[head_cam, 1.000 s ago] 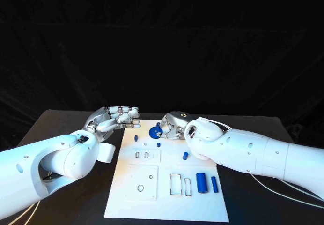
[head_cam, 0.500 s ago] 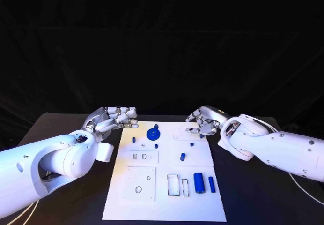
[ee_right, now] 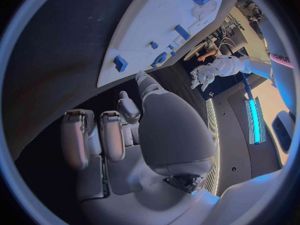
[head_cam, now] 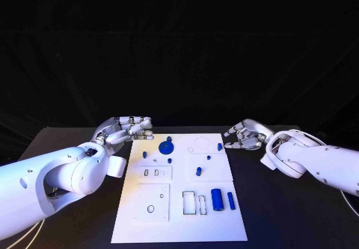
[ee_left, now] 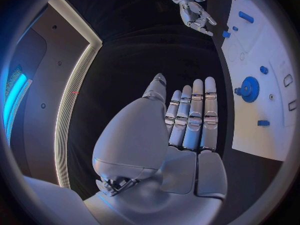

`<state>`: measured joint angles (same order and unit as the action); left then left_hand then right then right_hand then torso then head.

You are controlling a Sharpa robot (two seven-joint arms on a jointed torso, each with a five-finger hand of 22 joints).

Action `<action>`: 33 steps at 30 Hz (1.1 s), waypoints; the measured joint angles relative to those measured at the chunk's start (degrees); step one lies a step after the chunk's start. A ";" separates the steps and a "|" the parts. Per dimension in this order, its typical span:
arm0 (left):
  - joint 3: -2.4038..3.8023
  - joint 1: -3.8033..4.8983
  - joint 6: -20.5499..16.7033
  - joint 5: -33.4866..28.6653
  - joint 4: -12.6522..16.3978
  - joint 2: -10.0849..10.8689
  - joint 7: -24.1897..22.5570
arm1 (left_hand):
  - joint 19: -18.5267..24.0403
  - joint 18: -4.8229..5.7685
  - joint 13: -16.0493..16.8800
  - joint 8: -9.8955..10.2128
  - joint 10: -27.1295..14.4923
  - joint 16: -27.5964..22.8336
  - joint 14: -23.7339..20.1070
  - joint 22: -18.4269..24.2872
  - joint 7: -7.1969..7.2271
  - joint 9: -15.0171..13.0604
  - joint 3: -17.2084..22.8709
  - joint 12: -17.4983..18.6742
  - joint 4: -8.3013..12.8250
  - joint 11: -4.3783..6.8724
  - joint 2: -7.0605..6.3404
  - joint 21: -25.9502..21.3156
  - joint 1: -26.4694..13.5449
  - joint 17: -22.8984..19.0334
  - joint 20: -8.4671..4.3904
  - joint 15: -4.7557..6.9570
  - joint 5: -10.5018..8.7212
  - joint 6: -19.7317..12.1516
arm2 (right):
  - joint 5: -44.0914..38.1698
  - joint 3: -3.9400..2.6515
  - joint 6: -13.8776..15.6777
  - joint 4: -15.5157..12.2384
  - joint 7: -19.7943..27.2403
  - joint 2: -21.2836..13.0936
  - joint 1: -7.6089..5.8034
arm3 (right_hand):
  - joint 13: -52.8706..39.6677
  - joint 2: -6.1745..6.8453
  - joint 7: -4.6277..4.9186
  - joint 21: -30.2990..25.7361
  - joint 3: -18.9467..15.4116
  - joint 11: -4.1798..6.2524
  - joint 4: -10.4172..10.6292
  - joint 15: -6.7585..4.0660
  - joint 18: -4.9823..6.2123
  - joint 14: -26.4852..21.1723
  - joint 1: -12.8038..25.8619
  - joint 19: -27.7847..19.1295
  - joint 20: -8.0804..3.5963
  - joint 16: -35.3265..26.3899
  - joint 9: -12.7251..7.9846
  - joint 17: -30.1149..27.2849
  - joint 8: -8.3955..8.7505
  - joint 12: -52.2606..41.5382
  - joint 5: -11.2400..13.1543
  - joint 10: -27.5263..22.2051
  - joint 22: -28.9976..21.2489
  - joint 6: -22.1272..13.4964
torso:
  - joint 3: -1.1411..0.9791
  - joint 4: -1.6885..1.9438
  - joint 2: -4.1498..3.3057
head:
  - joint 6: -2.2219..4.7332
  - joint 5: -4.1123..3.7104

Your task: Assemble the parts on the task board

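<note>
Flanking the task board (head_cam: 179,207), left hand (head_cam: 127,129) and right hand (head_cam: 245,135) hold nothing.

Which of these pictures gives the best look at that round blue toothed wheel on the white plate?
The left wrist view: the wheel shows its teeth clearly. The head view shows it small, on the white plate. In the right wrist view it is seen nearly edge-on.
</note>
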<state>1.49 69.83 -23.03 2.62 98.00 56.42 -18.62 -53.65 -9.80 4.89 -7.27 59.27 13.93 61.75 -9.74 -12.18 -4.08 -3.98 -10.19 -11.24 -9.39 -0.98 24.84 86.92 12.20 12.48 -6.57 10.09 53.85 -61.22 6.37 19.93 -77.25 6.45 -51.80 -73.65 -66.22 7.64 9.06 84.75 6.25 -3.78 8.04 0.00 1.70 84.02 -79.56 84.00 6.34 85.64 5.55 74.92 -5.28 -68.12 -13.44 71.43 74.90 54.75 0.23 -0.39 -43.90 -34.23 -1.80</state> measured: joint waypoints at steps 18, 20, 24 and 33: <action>-0.02 -0.02 0.33 0.00 -0.28 -0.22 0.15 | 0.00 0.00 -0.01 0.00 0.00 0.00 0.00 0.00 0.00 0.00 0.26 0.00 0.26 0.00 0.30 0.00 0.30 0.06 0.00 0.00 0.00 0.00 | -3.52 0.00 0.13 4.17 -0.12 4.39 2.07 | -0.07 -1.25 0.33 0.56 0.46 -0.54 -1.71 0.00 0.00 0.00 -2.45 0.00 0.00 0.00 -0.38 -0.01 0.44 0.00 -2.73 -0.08 0.04 -0.91 | -0.18 0.09 -0.08 | -0.19 0.30; -0.02 -0.02 0.35 0.00 -0.31 -0.25 0.16 | 0.00 0.00 -0.01 0.00 0.00 0.00 0.00 0.00 0.00 0.00 0.26 0.00 0.26 0.00 0.30 0.00 0.30 0.11 0.00 0.00 0.00 0.00 | -3.80 0.00 0.16 4.56 -0.20 4.82 2.22 | -0.20 -1.43 0.27 0.56 0.72 -0.62 -1.97 0.00 0.00 0.00 -2.64 0.00 0.00 0.00 -0.38 -0.01 0.44 -0.10 -2.62 0.24 0.04 -0.39 | -0.19 0.09 -0.05 | -0.32 0.34; -0.02 -0.03 0.37 0.00 -0.34 -0.28 0.18 | 0.00 -0.01 -0.01 0.00 0.00 0.00 0.00 0.00 0.00 0.00 0.26 0.00 0.26 0.00 0.30 0.00 0.30 0.11 0.00 0.00 0.00 0.00 | -4.17 0.00 0.21 5.10 -0.36 5.32 2.44 | -0.46 -1.74 0.08 0.70 1.05 -0.42 -2.11 0.00 0.00 0.00 -2.94 0.00 0.00 0.00 -0.38 -0.01 0.21 -0.32 -2.34 0.45 0.04 0.02 | -0.16 0.09 -0.02 | -0.36 0.40; -0.02 -0.03 0.40 0.00 -0.38 -0.32 0.24 | 0.00 0.00 -0.02 0.00 0.00 0.00 0.00 0.00 0.00 0.00 0.26 0.00 0.26 0.00 0.30 0.00 0.30 0.11 0.00 0.00 0.00 0.00 | -4.48 0.00 0.29 5.97 -0.85 5.94 2.60 | -1.35 -3.10 -0.43 1.23 3.14 0.00 -2.12 0.00 0.00 0.00 -2.93 0.00 0.00 0.00 -0.21 -0.02 -0.68 -1.48 -0.50 1.68 0.03 2.70 | -0.16 0.01 0.02 | -0.44 0.32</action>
<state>1.47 69.80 -22.63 2.62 97.62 56.11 -18.38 -53.65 -9.80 4.88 -7.27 59.27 13.93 61.75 -9.74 -12.18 -4.08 -3.72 -10.19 -10.99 -9.39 -0.68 24.84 87.22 12.31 12.48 -6.57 10.09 53.86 -65.70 6.37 20.22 -71.28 5.61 -45.86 -71.04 -67.57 4.53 8.63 85.97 9.39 -3.78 5.92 0.00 1.70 84.02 -82.49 84.00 6.34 85.64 5.34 74.91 -5.96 -69.60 -13.94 73.11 74.94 57.45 0.07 -0.38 -43.88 -34.67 -1.48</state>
